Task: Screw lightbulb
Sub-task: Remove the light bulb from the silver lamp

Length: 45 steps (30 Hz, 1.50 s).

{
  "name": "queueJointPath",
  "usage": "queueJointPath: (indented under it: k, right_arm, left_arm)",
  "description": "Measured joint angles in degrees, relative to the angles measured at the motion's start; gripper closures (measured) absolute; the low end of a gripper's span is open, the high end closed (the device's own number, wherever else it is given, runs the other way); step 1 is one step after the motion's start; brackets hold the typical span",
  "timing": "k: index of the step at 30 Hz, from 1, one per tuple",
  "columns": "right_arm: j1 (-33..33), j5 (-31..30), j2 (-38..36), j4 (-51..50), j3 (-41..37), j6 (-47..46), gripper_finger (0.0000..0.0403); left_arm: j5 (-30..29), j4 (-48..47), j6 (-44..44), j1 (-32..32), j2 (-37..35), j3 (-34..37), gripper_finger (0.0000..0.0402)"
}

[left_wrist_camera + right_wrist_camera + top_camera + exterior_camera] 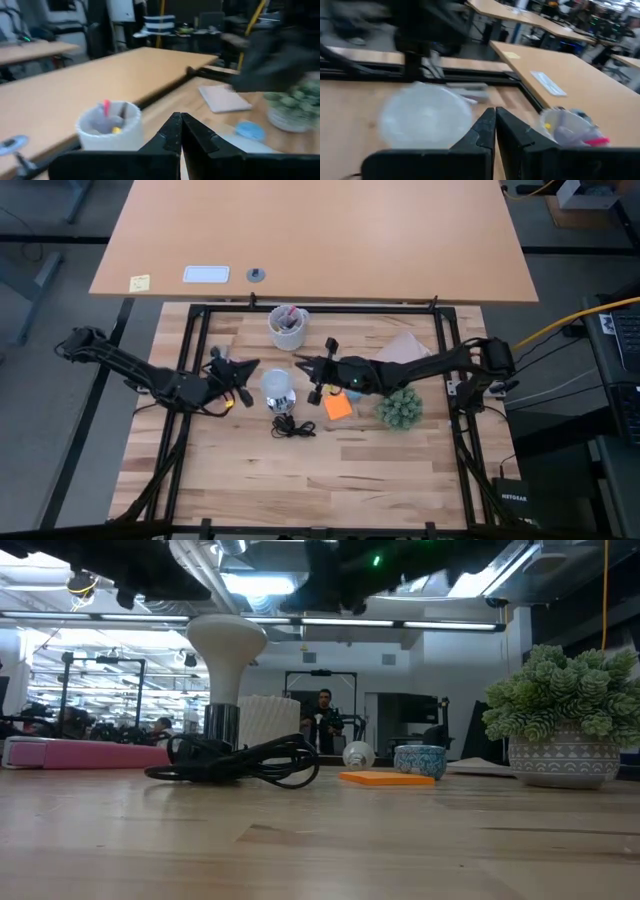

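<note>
Here the lightbulb (279, 386) stands dome-up in its silver socket (221, 724) near the middle of the wooden table (330, 470), with the left gripper (252, 365) just beside it toward the left edge and the right gripper (300, 363) just beside it toward the right edge, both with fingers pressed together, holding nothing.

Light wooden slatted desk (300, 480), carrying: pale pen cup (287, 327), orange sticky note (338, 406), green potted plant (399, 409), coiled black cord (292, 427).
</note>
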State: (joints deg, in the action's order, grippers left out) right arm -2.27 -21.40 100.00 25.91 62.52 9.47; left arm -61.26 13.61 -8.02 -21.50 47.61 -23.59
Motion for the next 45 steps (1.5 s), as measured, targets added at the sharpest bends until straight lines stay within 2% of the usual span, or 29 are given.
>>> queueJointPath:
  k: [5, 8, 13, 23, 32, 37, 41, 45]
  right_arm:
    - [-4.1, 1.2, -1.3, -1.8, 0.0, 0.0, 0.0384]
    - [-5.9, 3.6, -0.3, -1.9, 0.0, -0.1, 0.0384]
    - [-6.8, 3.0, 2.0, -1.5, 0.0, -0.2, 0.0384]
    - [-5.6, 2.3, 6.8, 0.6, 0.0, -2.0, 0.0384]
    - [-4.5, 1.9, 6.8, 0.2, 0.0, -2.1, 0.0384]
    - [-3.1, 0.6, 6.8, -1.2, -0.1, -2.1, 0.0384]
    - [-1.8, -1.8, 7.0, -1.7, -0.1, -2.1, 0.0384]
    - [-0.4, -1.4, 6.9, -1.3, 0.1, -2.4, 0.0384]
  left_arm:
    - [-1.4, -3.0, 1.1, 0.5, -1.8, -0.1, 0.0401]
    - [-1.3, -9.0, -5.4, 1.3, -1.7, -0.1, 0.0402]
    - [1.4, -17.9, -17.5, 1.8, -0.9, -0.1, 0.0401]
    - [9.0, -17.0, -21.4, 1.6, 2.4, -0.1, 0.0401]
    - [9.2, -14.4, -22.0, 0.4, 4.5, -0.1, 0.0402]
    - [8.9, -14.9, -25.2, -0.9, 4.4, -0.1, 0.0402]
    - [13.7, -13.0, -27.0, -2.4, 4.5, -0.3, 0.0401]
    - [13.6, -13.6, -27.5, -4.1, 4.6, -0.1, 0.0402]
